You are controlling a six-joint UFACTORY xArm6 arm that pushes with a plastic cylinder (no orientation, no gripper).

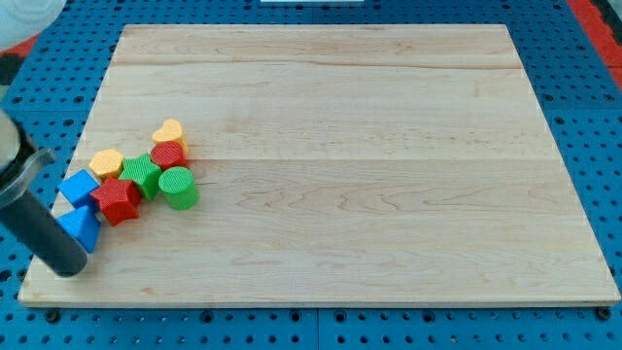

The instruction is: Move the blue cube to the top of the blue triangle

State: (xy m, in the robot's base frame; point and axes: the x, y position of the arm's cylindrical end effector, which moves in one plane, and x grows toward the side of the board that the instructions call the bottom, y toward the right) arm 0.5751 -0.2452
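Camera view: we see the pale wooden board (330, 165) filling nearly everything, lying on a blue pegboard table (583, 87). Next in size, our dark rod comes in slanting from the view's left edge, and my tip (68, 266) sits near the board's bottom-left corner. No jaws here to open or close: it is a bare rod, holding nothing.

Now the blocks, all bunched at the view's left. The blue triangle (82, 226) is lowest, right against the rod just above my tip. The blue cube (79, 187) sits just above it toward the view's top, close enough that we cannot tell whether they touch. To the right, the red block (118, 200) presses against a green star-like block (143, 176), with a green cylinder (179, 188) further right. Above them are a yellow block (107, 161), a red cylinder (168, 155) and a yellow heart (171, 131) on top.
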